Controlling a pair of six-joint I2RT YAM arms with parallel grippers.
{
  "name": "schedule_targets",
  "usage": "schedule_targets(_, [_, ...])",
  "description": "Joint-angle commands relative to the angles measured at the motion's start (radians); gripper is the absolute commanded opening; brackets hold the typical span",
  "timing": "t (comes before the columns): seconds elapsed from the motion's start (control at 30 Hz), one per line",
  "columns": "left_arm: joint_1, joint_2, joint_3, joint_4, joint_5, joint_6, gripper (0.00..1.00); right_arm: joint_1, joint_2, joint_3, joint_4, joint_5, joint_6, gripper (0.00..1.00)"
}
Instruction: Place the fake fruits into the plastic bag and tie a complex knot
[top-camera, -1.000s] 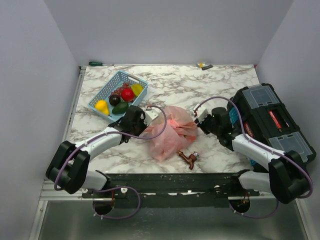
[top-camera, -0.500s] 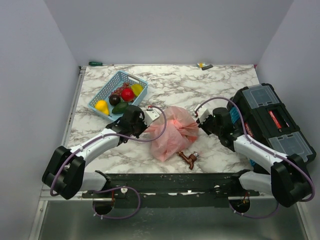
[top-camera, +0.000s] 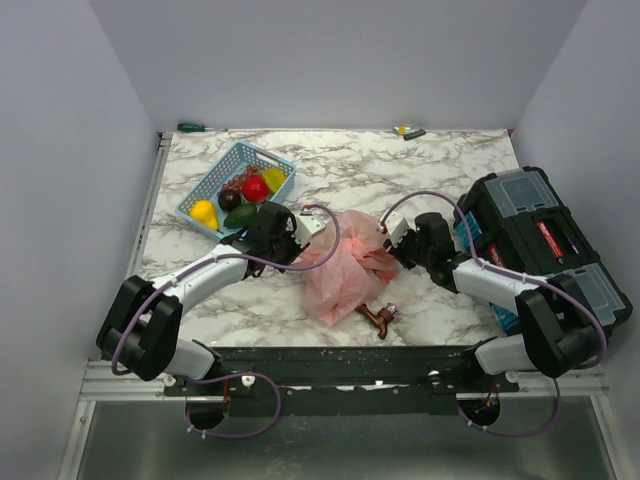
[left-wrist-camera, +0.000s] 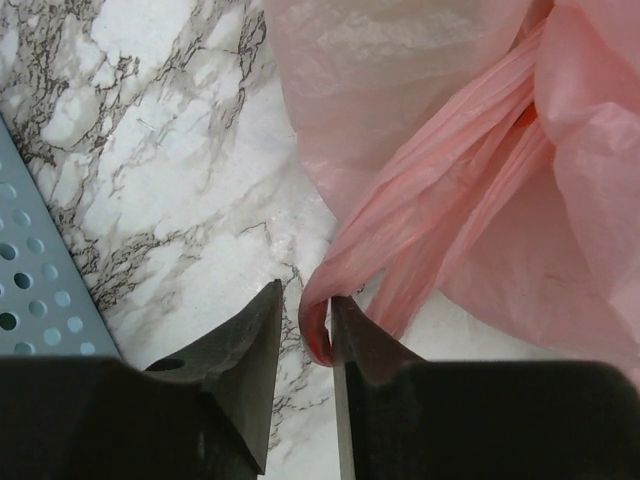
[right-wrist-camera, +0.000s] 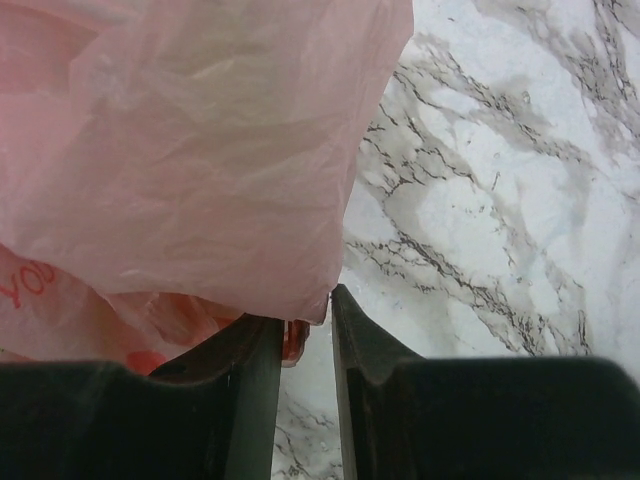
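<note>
Both arms have closed in on the plastic bag (top-camera: 345, 265), which lies mid-surface between them. My left end effector (left-wrist-camera: 305, 300) stands narrowly apart around a handle loop (left-wrist-camera: 440, 170) and the right end effector (right-wrist-camera: 307, 325) does the same at the bag's edge; I cannot tell whether either grips. The fake fruits (top-camera: 255, 189) sit in the basket (top-camera: 212, 180), so I judge knotting premature.

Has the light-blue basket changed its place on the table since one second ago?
No. The basket keeps the same spot just below the green screwdriver.
</note>
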Motion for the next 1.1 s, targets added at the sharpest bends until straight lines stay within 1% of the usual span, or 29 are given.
schedule_targets(0.0, [-0.005,0.056,0.030,-0.018,-0.014,0.016,0.29,-0.002,0.062,-0.004,0.115,0.055,-0.021,0.28])
schedule_targets(0.1, [-0.004,0.098,0.041,-0.007,-0.058,0.021,0.31,-0.002,0.096,-0.027,0.139,0.080,-0.050,0.27])
schedule_targets(0.17, [-0.005,0.120,0.050,-0.005,-0.094,0.023,0.28,-0.002,0.112,-0.042,0.155,0.109,-0.073,0.24])
schedule_targets(0.3, [-0.003,0.116,0.030,-0.007,-0.142,0.038,0.11,-0.002,0.089,-0.039,0.118,0.169,-0.090,0.20])
schedule_targets(0.37, [-0.003,0.082,0.010,-0.013,-0.155,0.052,0.05,-0.002,0.062,-0.037,0.099,0.223,-0.095,0.16])
schedule_targets(0.43, [-0.002,0.044,-0.007,-0.030,-0.175,0.061,0.00,-0.003,0.033,-0.038,0.073,0.258,-0.113,0.10])
schedule_targets(0.5, [0.004,0.005,-0.022,-0.051,-0.175,0.063,0.00,-0.004,-0.004,-0.039,0.038,0.276,-0.123,0.01])
schedule_targets(0.67, [0.027,-0.095,-0.034,-0.111,-0.187,0.075,0.00,-0.004,-0.092,-0.013,-0.078,0.314,-0.145,0.01])
schedule_targets(0.87, [0.105,-0.200,-0.012,-0.189,-0.195,0.131,0.00,-0.016,-0.187,-0.007,-0.149,0.351,-0.221,0.01])
schedule_targets(0.93, [0.144,-0.226,-0.015,-0.192,-0.206,0.168,0.00,-0.038,-0.198,-0.011,-0.150,0.360,-0.254,0.01])
schedule_targets(1.07, [0.240,-0.245,-0.018,-0.201,-0.191,0.224,0.00,-0.129,-0.188,-0.012,-0.150,0.332,-0.315,0.01])
